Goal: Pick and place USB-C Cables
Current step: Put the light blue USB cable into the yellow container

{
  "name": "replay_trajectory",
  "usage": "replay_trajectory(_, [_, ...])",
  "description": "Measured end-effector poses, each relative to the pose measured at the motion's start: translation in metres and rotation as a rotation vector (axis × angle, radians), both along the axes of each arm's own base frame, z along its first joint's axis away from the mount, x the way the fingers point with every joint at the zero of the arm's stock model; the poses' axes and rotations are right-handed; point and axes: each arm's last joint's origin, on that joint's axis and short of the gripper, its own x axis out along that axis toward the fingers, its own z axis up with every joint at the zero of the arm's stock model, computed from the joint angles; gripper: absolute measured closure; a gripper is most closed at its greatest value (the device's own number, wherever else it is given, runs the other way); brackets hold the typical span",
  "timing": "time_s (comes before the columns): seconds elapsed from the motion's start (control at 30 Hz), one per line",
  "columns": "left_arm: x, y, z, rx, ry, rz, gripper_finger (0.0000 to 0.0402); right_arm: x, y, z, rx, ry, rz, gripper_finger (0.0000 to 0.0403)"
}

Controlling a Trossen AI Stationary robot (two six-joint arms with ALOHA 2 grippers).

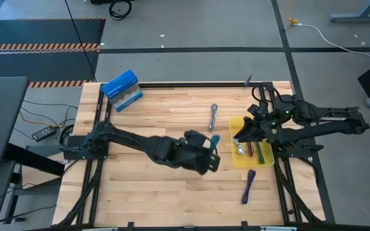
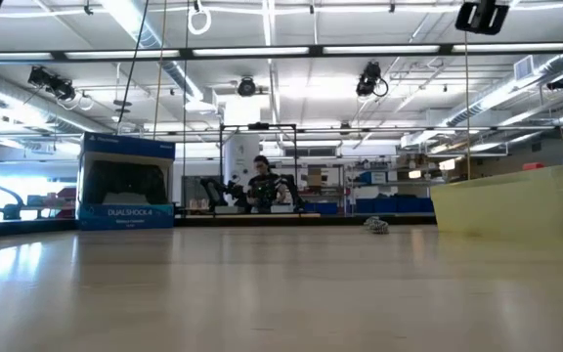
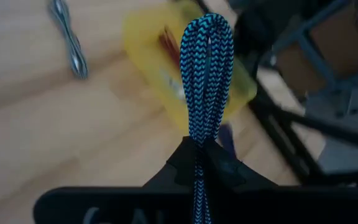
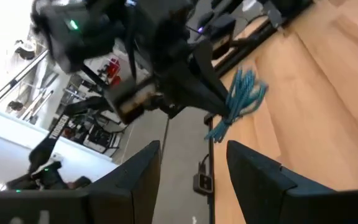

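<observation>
My left gripper (image 1: 212, 151) is clamped on the braided teal cable bundle (image 3: 205, 74), held above the table (image 1: 153, 186). Carry it toward the right gripper; hand it over in mid-air. Right gripper (image 1: 238, 142) waits for it, jaws apart.

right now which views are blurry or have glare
Left wrist view: the teal cable in the left gripper is sharp, the yellow tray and grey cable behind are soft. Right wrist view: smeared throughout. Low view: ceiling lights glare off the table. High view: evenly lit.
</observation>
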Motion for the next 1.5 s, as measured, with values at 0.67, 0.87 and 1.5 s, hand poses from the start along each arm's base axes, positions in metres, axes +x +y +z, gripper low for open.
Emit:
replay_trajectory(0.67, [0.021,0.034,0.024,-0.021,-0.197,-0.056,0.0387,0.039,-0.011,-0.006,-0.123,-0.048,-0.249,0.0201])
replay_trajectory(0.87, [0.021,0.034,0.024,-0.021,-0.207,-0.065,0.0364,0.046,-0.015,-0.009,-0.114,-0.031,-0.259,0.0234])
replay_trajectory(1.5, [-0.033,0.052,0.061,0.058,-0.041,-0.043,0.0308,0.011,-0.030,-0.054,-0.137,0.540,-0.343,0.0375])
